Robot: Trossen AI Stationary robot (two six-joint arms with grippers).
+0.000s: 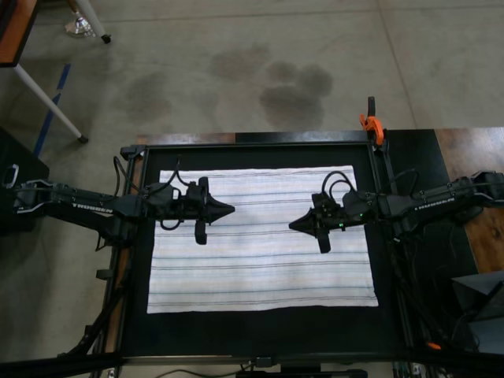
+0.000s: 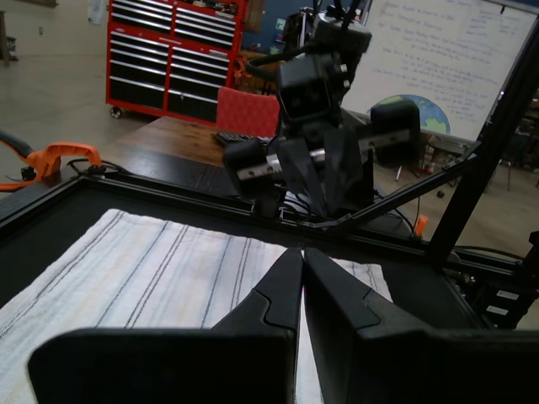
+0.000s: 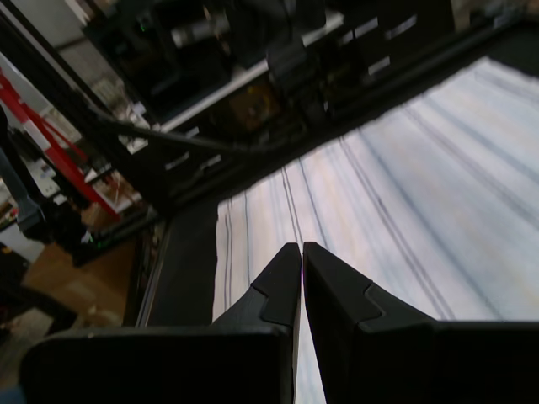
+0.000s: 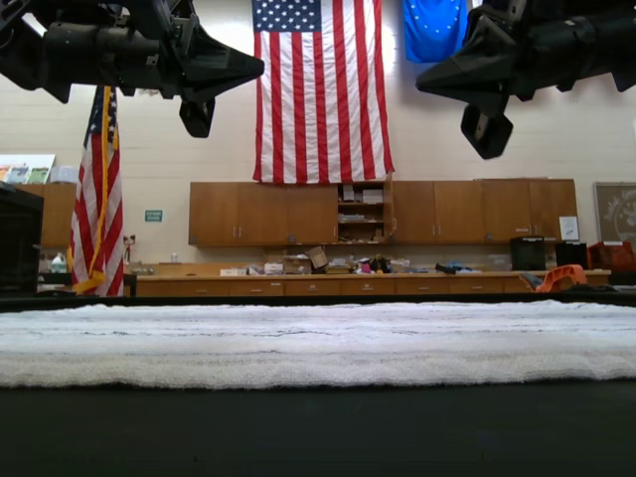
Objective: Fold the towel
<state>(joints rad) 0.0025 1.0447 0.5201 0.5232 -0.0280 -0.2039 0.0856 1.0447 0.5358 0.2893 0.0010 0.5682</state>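
The towel point(image 1: 260, 260) lies spread flat on the black mat, white with thin dark stripes running across the top view. It also shows as towel point(image 2: 152, 269), towel point(image 3: 421, 194) and a low white band, the towel point(image 4: 318, 343). My left gripper point(image 1: 233, 209) is shut and empty over the towel's left half in the top view, pointing right. My right gripper point(image 1: 290, 225) is shut and empty over the right half, pointing left. The tips face each other a short gap apart. Both hang well above the cloth: left gripper point(image 4: 260, 68), right gripper point(image 4: 419, 84). Wrist views show shut fingers: left gripper point(image 2: 301, 252), right gripper point(image 3: 301, 247).
The black mat point(image 1: 260, 331) sits inside a black frame. An orange clamp point(image 1: 372, 124) grips the frame's far right corner in the top view. Wooden tabletop point(image 1: 472, 150) shows at the right, bare floor beyond the far edge.
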